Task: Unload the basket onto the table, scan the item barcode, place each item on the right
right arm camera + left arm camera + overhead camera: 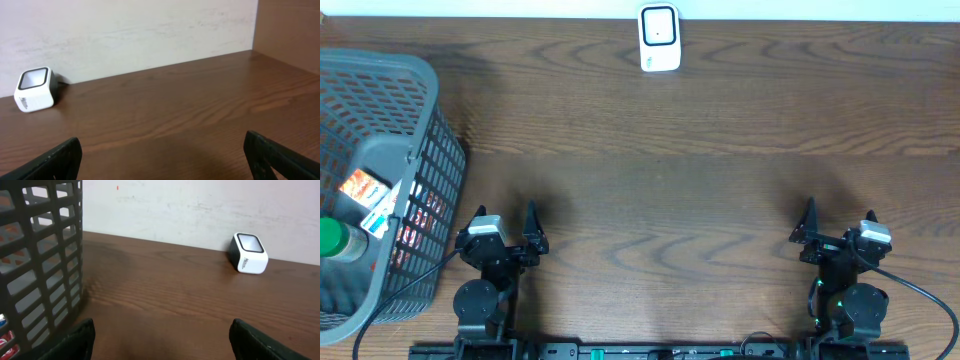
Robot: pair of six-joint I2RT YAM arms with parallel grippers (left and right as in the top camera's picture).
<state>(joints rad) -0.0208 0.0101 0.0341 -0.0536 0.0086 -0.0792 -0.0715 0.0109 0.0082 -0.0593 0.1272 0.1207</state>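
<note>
While both pairs of jaws rest at the near edge of the counter (660, 200), you have nothing in hand, so the job reads as not yet begun. The left jaws gape nearly to their full spread and the right jaws are spread all the way. Between each pair you see only bare wood.

What you are to scan lies in the grey mesh basket (390, 75), just outboard of the left jaws on their left side. From the left wrist, its slatted side (40, 255) fills everything to the left of the fingers (75, 340). It probably sits there so the left arm can dip straight in, with the middle of the counter free for carrying.

The scanner (659, 38) stands well ahead of both pairs, roughly midway between them, against the far wall. It is ahead and to the right of the left jaws (248, 254), and ahead and far to the left of the right jaws (34, 90). Its dark window faces up and back toward the arms, likely so you can present a code from either side.

Inside the basket you can make out a green-capped bottle (332, 238) and a red-and-orange printed packet (362, 187), with more red print showing through the mesh. Which one is meant you cannot tell, and no barcode shows in any view.
</note>
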